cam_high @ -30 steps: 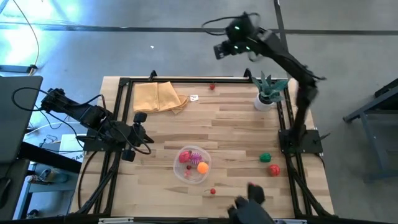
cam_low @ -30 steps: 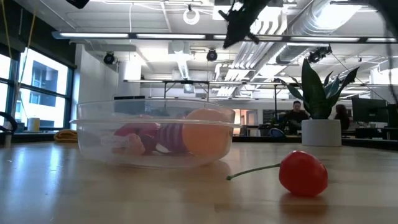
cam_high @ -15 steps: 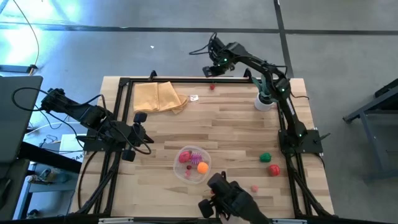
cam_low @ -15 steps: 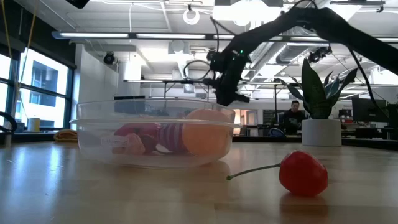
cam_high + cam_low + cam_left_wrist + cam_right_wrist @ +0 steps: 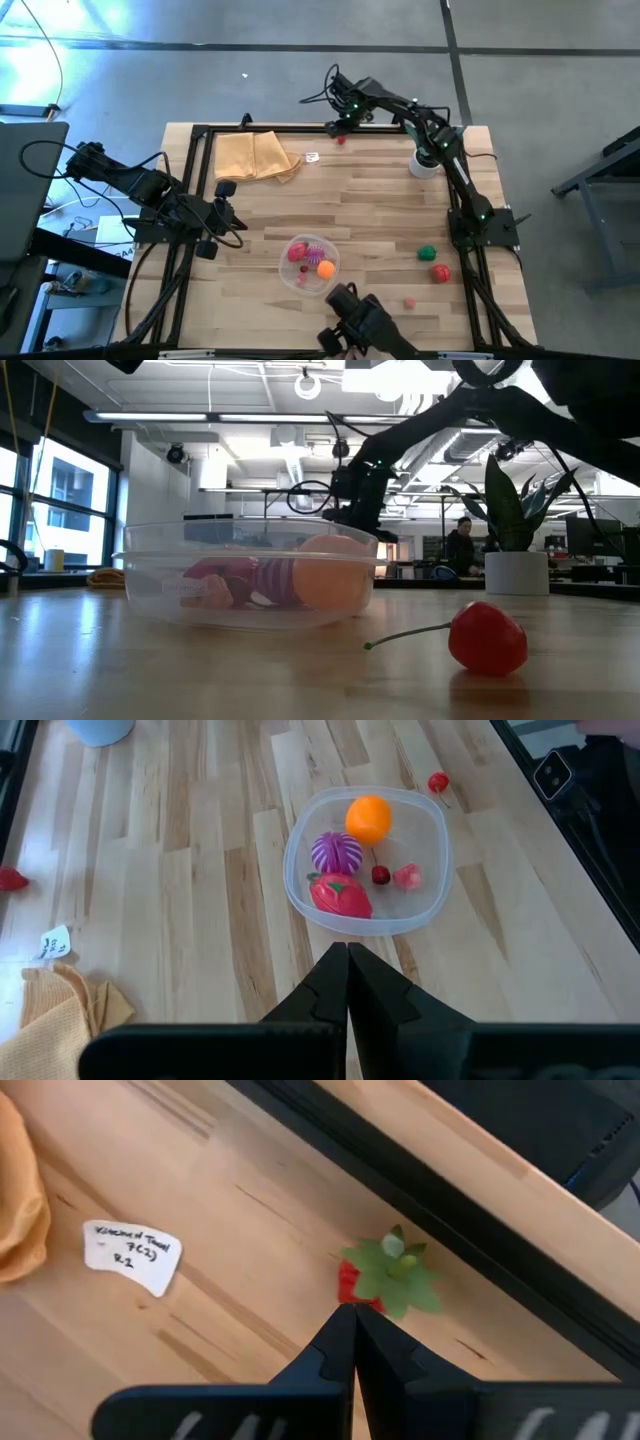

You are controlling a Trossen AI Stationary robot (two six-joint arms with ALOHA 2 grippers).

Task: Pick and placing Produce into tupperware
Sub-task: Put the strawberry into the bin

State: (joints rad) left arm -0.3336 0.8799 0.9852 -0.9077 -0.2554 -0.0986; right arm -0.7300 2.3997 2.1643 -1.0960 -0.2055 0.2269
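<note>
A: What's on the left?
B: The left gripper (image 5: 232,226) waits at the desk's (image 5: 380,200) left edge, fingers pressed together, holding nothing.
A: And the tupperware (image 5: 310,264)?
B: Near the front middle, holding an orange ball (image 5: 368,818), a purple piece (image 5: 335,851) and a red one (image 5: 340,895).
A: The right side?
B: The right gripper (image 5: 336,125) hangs closed and empty at the far edge, just over a red strawberry (image 5: 385,1275). Green (image 5: 427,254) and red (image 5: 440,272) produce lie front right.

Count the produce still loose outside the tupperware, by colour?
Red produce: 3
Green produce: 1
Pink produce: 1
Total: 5
</note>
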